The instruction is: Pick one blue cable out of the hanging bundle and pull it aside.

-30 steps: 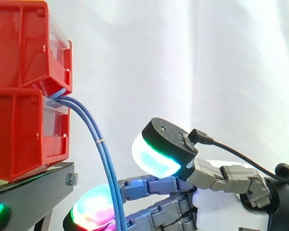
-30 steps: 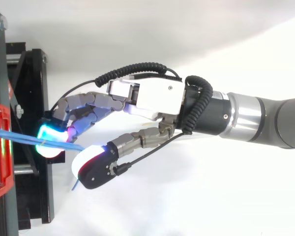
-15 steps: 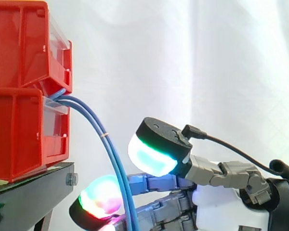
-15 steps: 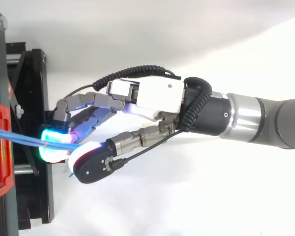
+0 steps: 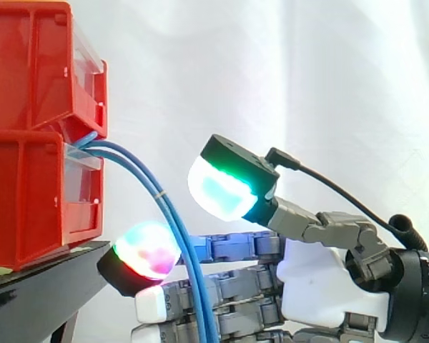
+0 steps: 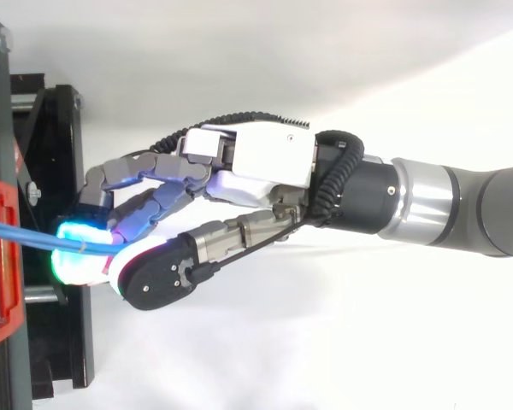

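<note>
Two blue cables [image 5: 139, 175] leave the gap between the stacked red bins [image 5: 28, 78] and curve down to the right, joined by a small pale band. In the top view the blue cables [image 6: 26, 232] run from the left edge into the hand [image 6: 265, 166]. The thumb stands apart from the glowing fingertips [image 6: 79, 243], with the cables passing between them. In the side view the hand [image 5: 314, 286] sits low on the right. The cables cross in front of its fingers [image 5: 236, 246], and the thumb pad glows green and cyan above them.
The bins rest on a black stand [image 5: 43, 286], which the top view has along the left edge as the stand [image 6: 51, 128], close to the fingertips. A white curtain hangs behind. The arm [image 6: 462, 209] comes in from the right.
The thumb has swung in toward the fingertips over the cables. The hand has risen, and the lower run of the cables has shifted to the right.
</note>
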